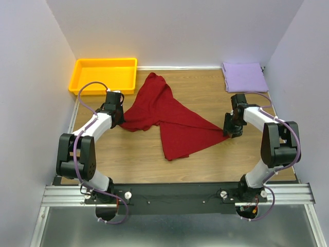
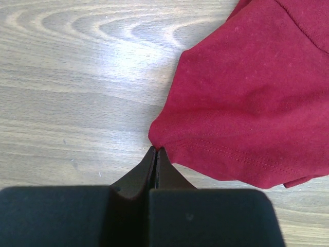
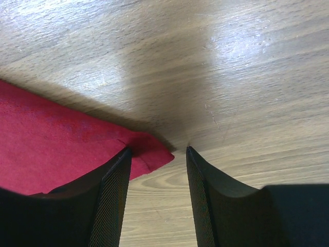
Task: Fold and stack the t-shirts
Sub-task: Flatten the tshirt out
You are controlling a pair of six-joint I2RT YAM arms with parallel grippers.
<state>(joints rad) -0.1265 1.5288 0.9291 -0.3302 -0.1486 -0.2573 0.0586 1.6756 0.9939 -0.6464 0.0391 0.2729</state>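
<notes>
The deep red t-shirt (image 1: 164, 118) lies crumpled and spread on the middle of the wooden table. My left gripper (image 1: 119, 121) is at its left corner. In the left wrist view the left gripper (image 2: 156, 150) is shut, with the tips pinching the very edge of the red fabric (image 2: 247, 98), which draws to a point there. My right gripper (image 1: 229, 131) is at the shirt's right corner. In the right wrist view the right gripper (image 3: 157, 150) is open, and the red corner (image 3: 61, 139) lies flat between the fingers, close to the left one. The pale lavender t-shirt (image 1: 244, 77) lies folded at the back right.
A yellow-orange plastic tray (image 1: 82, 82) stands at the back left, just beyond my left arm. White walls close in the left, back and right sides. Bare wood shows in front of the red shirt.
</notes>
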